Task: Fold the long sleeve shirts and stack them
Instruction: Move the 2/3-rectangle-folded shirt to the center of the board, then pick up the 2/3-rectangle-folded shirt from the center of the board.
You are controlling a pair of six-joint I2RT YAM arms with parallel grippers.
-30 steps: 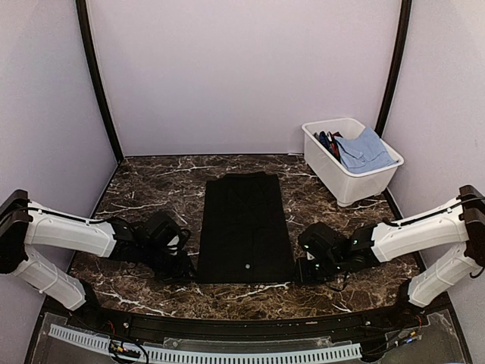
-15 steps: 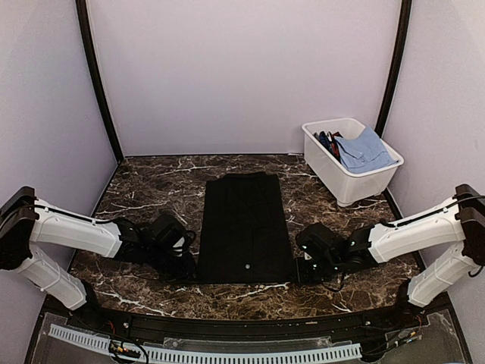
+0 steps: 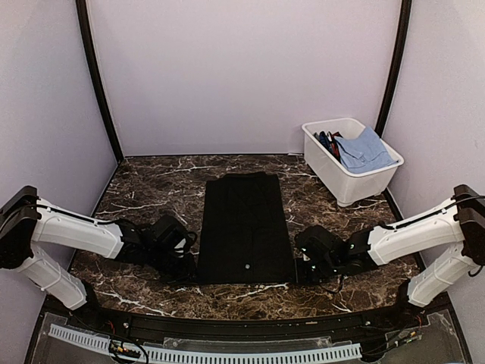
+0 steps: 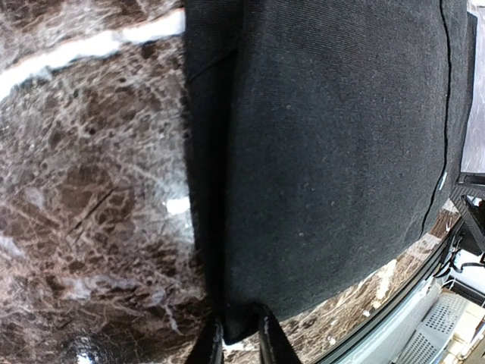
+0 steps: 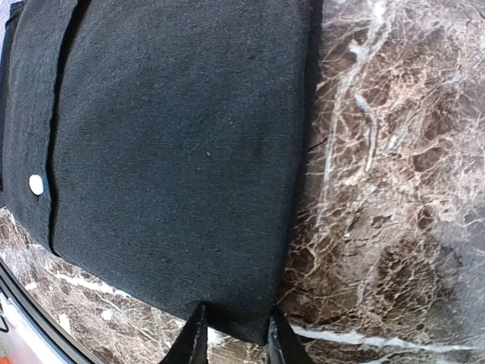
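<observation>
I see shirt [image 3: 246,227] plain black, white button [image 5: 35,184] (tiny); table [image 3: 151,189] dark brown marble, white veins; bin [image 3: 348,186] white, cloth [image 3: 365,149] in it light blue; my arms [image 3: 76,231] white.

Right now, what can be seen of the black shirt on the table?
The black shirt is plain, matte woven cloth, folded into a long narrow rectangle lying flat on the marble table. A placket seam runs its length, with a small white button and a tiny white label by the near hem. The left claw and right claw each straddle a near corner; whether they pinch it is unclear.
</observation>
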